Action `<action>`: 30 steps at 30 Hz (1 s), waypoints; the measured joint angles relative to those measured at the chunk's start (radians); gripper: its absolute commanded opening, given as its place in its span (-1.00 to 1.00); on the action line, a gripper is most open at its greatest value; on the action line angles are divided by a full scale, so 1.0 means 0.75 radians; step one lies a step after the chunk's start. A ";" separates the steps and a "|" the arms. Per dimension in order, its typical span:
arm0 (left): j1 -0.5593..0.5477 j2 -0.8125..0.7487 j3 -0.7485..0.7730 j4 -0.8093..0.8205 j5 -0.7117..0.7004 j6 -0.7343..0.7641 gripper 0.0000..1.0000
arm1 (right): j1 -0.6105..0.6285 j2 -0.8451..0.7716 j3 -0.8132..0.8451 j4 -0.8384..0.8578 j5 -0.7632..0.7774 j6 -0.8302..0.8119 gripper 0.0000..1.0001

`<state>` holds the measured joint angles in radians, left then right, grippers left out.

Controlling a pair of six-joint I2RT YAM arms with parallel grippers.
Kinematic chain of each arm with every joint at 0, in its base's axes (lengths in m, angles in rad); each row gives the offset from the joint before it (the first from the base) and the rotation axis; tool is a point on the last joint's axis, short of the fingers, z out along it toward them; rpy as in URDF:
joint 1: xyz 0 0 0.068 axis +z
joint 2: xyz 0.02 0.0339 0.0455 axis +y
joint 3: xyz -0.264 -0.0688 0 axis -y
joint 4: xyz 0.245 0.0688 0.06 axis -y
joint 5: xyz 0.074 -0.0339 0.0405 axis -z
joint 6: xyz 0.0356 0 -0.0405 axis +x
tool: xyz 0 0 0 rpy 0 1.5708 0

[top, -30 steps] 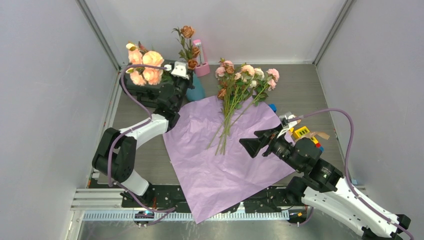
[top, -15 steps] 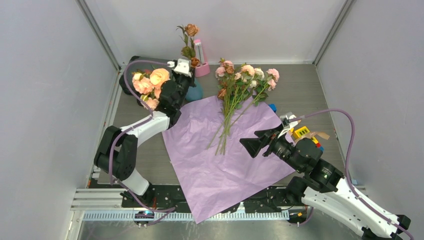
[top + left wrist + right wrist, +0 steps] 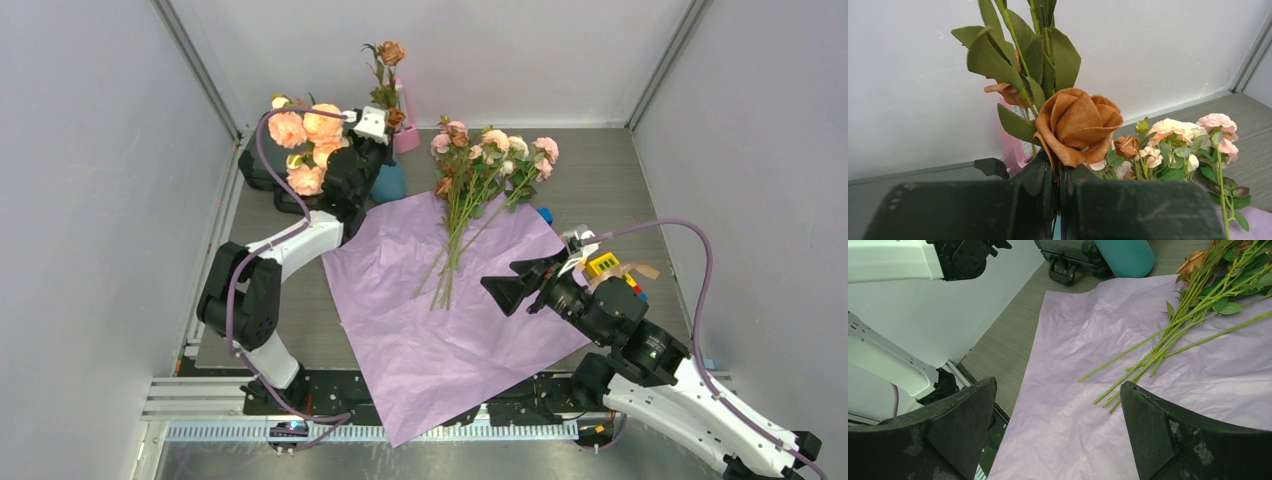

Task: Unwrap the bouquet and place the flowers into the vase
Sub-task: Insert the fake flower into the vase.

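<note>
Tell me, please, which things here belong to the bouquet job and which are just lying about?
Job:
flowers
brown rose stem, in the shut left gripper
vase
lilac paper
peach-orange roses

Lying about:
pink object
yellow block

A plain white booth closes the scene in: a bare back wall [image 3: 520,50], a left wall [image 3: 90,200] and a right wall [image 3: 770,150], all matte, joined by a slanting left corner strip [image 3: 198,65] and a right corner strip [image 3: 664,65] of grey metal. The tabletop [image 3: 600,175] is grey with a fine wood-like grain and runs up to the foot of the back wall. A silver aluminium rail [image 3: 190,400] runs along the near edge, with a slotted strip [image 3: 230,432] just below it; lower still lies what may be a brushed metal floor [image 3: 500,462]. The light is soft and even, casting only faint shadows.
</note>
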<state>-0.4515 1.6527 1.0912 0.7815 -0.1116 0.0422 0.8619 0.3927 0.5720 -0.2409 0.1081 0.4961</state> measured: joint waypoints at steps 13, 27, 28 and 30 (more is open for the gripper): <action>0.018 0.066 0.093 -0.077 0.051 -0.016 -1.00 | 0.000 0.000 0.000 0.000 0.003 -0.001 0.99; 0.019 0.056 0.073 -0.076 0.043 -0.022 -0.52 | 0.000 0.018 0.000 0.000 0.003 -0.001 0.99; 0.019 0.052 0.068 -0.084 0.045 -0.020 -0.50 | 0.000 0.018 0.000 0.000 0.003 -0.001 0.99; 0.019 0.048 0.061 -0.110 0.047 -0.019 -0.44 | 0.000 0.019 0.000 0.000 0.003 -0.001 0.99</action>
<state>-0.4370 1.6886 1.1370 0.6991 -0.0761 0.0277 0.8619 0.4068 0.5720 -0.2409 0.1101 0.4957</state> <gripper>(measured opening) 0.241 0.993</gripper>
